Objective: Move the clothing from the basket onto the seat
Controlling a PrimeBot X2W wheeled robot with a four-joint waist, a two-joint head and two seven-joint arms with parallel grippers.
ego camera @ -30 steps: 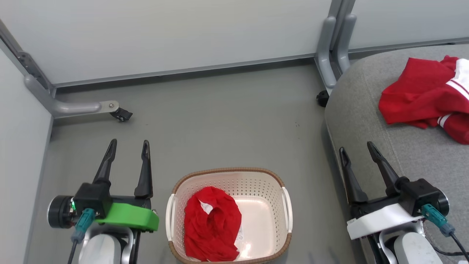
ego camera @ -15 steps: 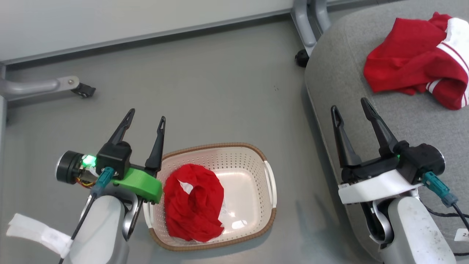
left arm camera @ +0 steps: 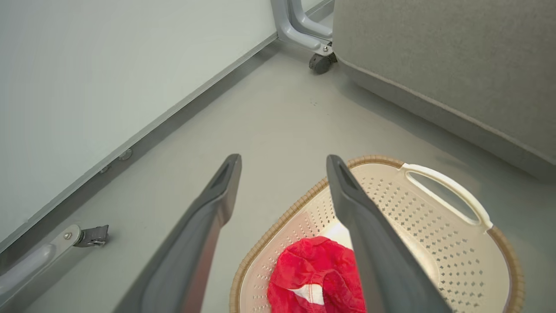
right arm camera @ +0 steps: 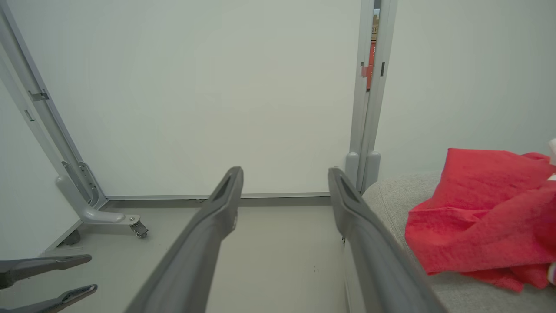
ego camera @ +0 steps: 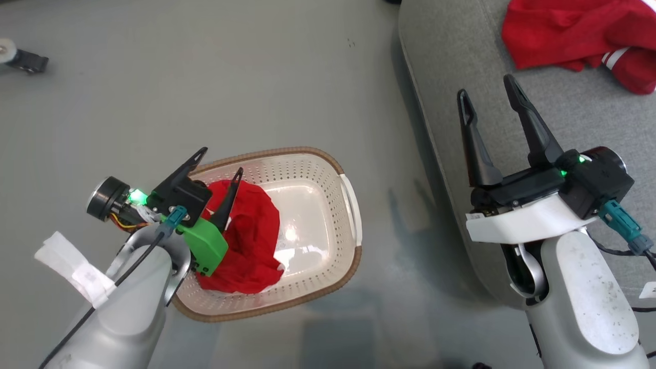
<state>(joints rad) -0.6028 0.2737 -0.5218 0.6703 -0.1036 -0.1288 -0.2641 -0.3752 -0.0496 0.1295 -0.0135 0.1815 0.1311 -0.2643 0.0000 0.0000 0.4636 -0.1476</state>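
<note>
Left gripper [ego camera: 221, 161] spread open, empty, over the left end of the small oval cream perforated plastic basket [ego camera: 328, 179] on the floor. Its right finger sits over the crumpled bright red shorts [ego camera: 253, 241] inside, possibly touching, can't tell. Right gripper [ego camera: 486, 85] open, empty, over the edge of the large grey woven-fabric seat [ego camera: 441, 51]. Red jersey with white striped trim [ego camera: 558, 31] lies on the seat beyond its tips, apart. Count: 2 red garments, 1 basket, 1 seat, 2 grippers.

Arms, two; left gripper [ego camera: 222, 160]: dark fingers parted, tilted up and to the right; right gripper [ego camera: 486, 85]: dark fingers parted wide, pointing up
</note>
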